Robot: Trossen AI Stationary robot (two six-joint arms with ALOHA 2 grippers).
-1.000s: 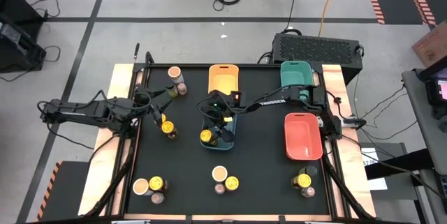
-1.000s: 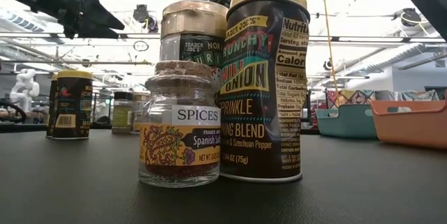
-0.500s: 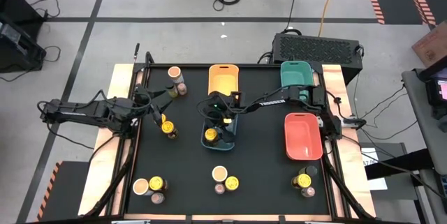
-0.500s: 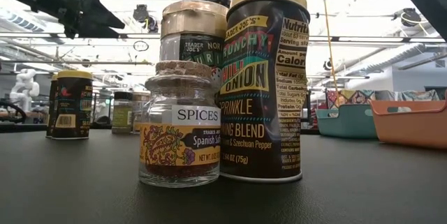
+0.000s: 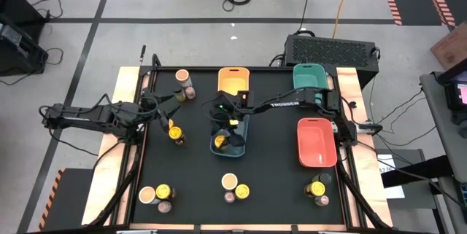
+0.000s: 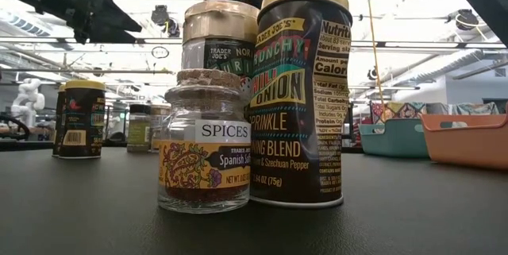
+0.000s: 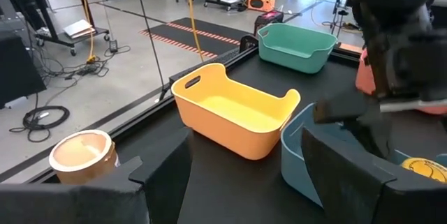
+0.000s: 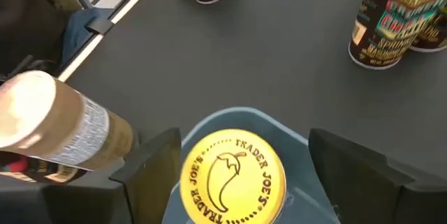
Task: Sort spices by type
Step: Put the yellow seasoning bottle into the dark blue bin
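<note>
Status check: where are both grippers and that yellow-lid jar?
Right gripper open above blue tray, yellow-lid jar released inside it. Left gripper over jars at table's left, holding nothing visible. Nothing in the way.

The surface point(image 5: 270, 183) is black, and on it sit an orange-yellow tray point(image 5: 233, 82), a green tray point(image 5: 309, 76), a red tray point(image 5: 316, 142) and a blue tray point(image 5: 241, 143). The jar point(image 8: 232, 177) in the blue tray has a bright yellow lid with a dark chilli drawing. The tub point(image 7: 81, 157) has a peach top.
</note>
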